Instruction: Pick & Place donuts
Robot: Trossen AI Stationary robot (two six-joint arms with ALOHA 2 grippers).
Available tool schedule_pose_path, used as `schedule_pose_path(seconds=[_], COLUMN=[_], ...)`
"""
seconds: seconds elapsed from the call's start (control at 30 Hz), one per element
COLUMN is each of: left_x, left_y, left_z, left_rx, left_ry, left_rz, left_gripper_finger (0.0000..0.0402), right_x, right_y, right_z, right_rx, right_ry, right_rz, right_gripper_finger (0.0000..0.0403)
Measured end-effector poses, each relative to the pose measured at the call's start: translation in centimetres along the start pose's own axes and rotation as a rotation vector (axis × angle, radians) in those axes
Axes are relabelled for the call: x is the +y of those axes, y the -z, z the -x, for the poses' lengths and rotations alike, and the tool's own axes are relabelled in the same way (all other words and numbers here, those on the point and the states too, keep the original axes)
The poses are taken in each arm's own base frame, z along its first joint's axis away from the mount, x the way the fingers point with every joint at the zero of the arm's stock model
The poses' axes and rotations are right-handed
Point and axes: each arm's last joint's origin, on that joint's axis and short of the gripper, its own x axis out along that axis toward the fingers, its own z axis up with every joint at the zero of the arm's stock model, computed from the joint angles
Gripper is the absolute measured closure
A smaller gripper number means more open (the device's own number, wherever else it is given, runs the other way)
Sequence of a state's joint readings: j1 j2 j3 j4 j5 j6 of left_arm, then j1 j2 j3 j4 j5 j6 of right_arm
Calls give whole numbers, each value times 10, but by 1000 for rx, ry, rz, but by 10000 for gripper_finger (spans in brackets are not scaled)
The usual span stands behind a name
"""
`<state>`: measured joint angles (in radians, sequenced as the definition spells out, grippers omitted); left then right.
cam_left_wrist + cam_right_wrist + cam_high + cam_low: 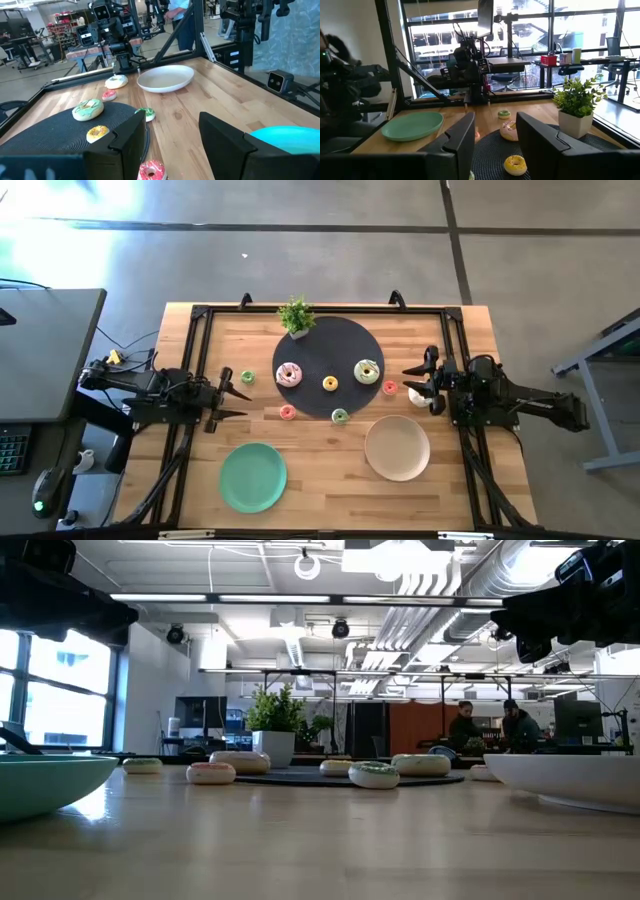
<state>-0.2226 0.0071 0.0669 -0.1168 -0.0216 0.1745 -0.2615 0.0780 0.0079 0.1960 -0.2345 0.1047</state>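
Several toy donuts lie flat around a round black mat (pixel 328 345). On the mat are a large pink donut (pixel 289 374), a large white-green donut (pixel 367 371) and a mini yellow donut (pixel 330 383). A mini green donut (pixel 340 416) sits at its near rim. On the wood lie a mini pink donut (pixel 287 412), a mini green donut (pixel 247 377), a mini red-orange donut (pixel 389 387) and a pale donut (pixel 418 395). My left gripper (pixel 235 395) hovers open left of the mat. My right gripper (pixel 418 380) hovers open above the pale donut (pixel 116 81).
A green plate (pixel 253 476) and a beige plate (pixel 397 447) sit near the table's near edge. A small potted plant (pixel 296 317) stands at the mat's far rim. A black frame (pixel 200 315) rims the table. People sit far off in the room (pixel 465 727).
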Motion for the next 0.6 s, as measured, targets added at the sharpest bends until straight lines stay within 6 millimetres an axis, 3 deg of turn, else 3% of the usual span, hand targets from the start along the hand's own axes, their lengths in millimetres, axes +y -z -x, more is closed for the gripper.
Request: schedule_pose_path(seconds=[0.6], left_x=[0], left_y=[-1], left_z=[0], left_rx=[-8], left_ry=[5], left_rz=[0], left_gripper_finger=[220], right_x=[0], right_y=[0], right_z=[0], right_rx=[0], right_ry=[0], right_rz=[0], right_gripper_finger=[263])
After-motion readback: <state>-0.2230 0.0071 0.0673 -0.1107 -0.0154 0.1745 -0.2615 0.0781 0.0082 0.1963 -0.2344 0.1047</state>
